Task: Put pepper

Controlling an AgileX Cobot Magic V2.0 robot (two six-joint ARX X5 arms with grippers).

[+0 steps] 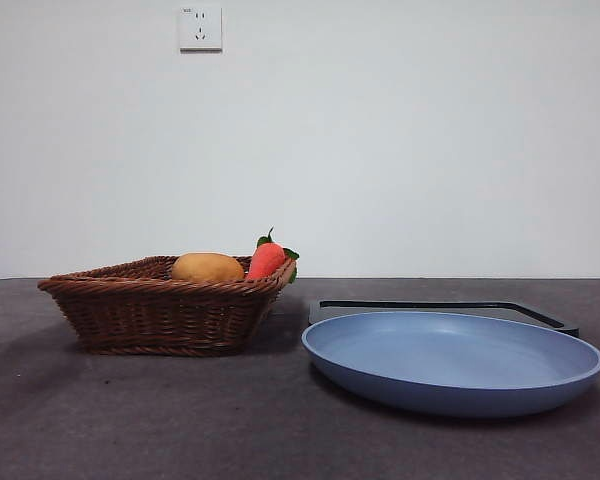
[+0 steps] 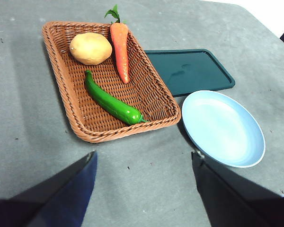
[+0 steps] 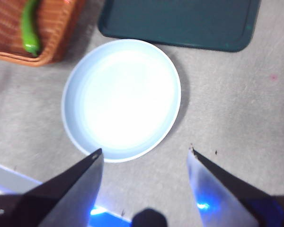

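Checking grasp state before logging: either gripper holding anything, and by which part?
Nothing held. Left gripper and right gripper are both open over bare table; the pepper lies untouched in the basket.

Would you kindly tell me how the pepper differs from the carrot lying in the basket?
The pepper is glossy green; the carrot is orange with green leaves. The pepper is long, slim and slightly curved; the carrot is a straight cone. Both lie in the wicker basket, beside a potato.
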